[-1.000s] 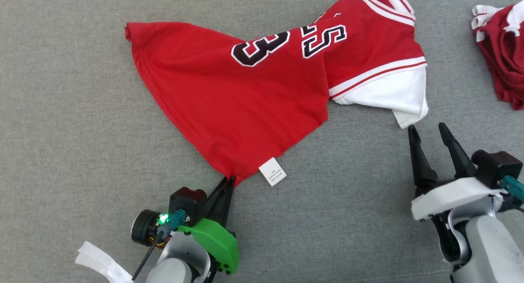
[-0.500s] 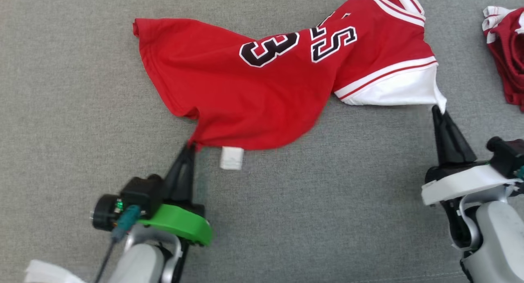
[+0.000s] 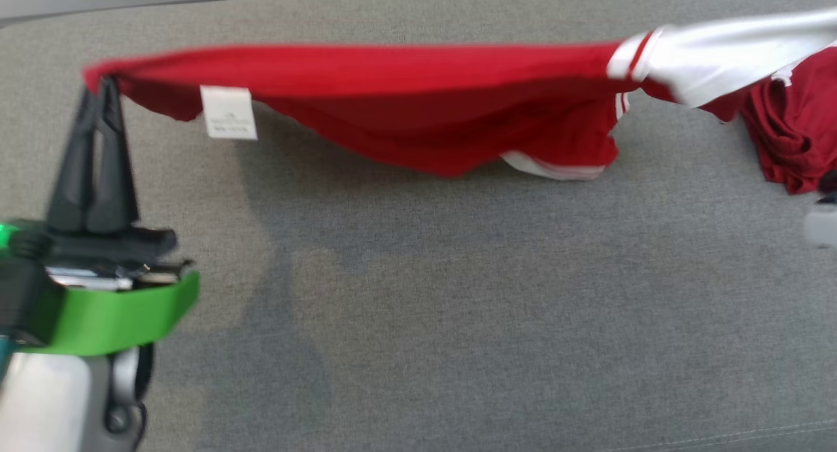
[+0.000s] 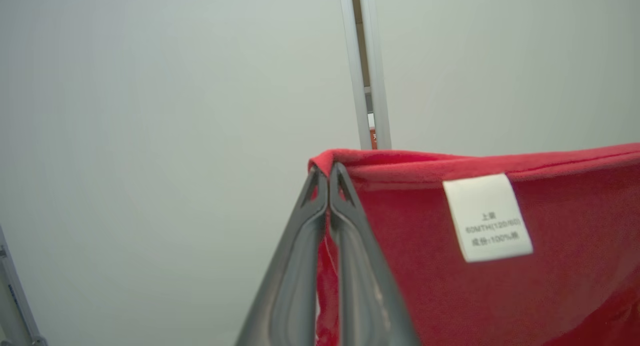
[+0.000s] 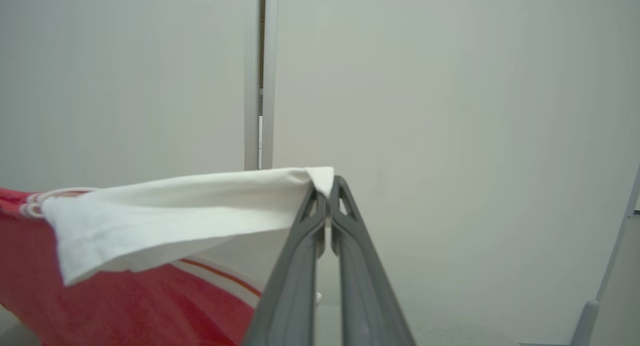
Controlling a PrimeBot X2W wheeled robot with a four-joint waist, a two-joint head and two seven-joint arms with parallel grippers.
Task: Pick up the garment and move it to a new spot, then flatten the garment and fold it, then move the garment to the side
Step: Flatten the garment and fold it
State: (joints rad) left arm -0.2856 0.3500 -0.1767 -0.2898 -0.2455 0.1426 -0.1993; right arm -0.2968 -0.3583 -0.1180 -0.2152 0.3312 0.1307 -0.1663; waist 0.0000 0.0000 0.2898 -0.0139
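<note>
Garment (image 3: 392,105) is lifted over the grey desk (image 3: 458,321), stretched between my two tools. My left tool (image 3: 101,86) pinches its red corner beside the white tag (image 3: 227,112). My right tool (image 5: 328,183) pinches its white end. Another red cloth (image 3: 791,131) lies at the right.

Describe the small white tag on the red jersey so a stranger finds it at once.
Over the grey fabric surface, a red jersey hangs stretched between the left claw and right claw. Beside the left claw's corner dangles a small white care label. Unlike the white sleeve at the far end, it is a flat rectangle with printed text.
</note>
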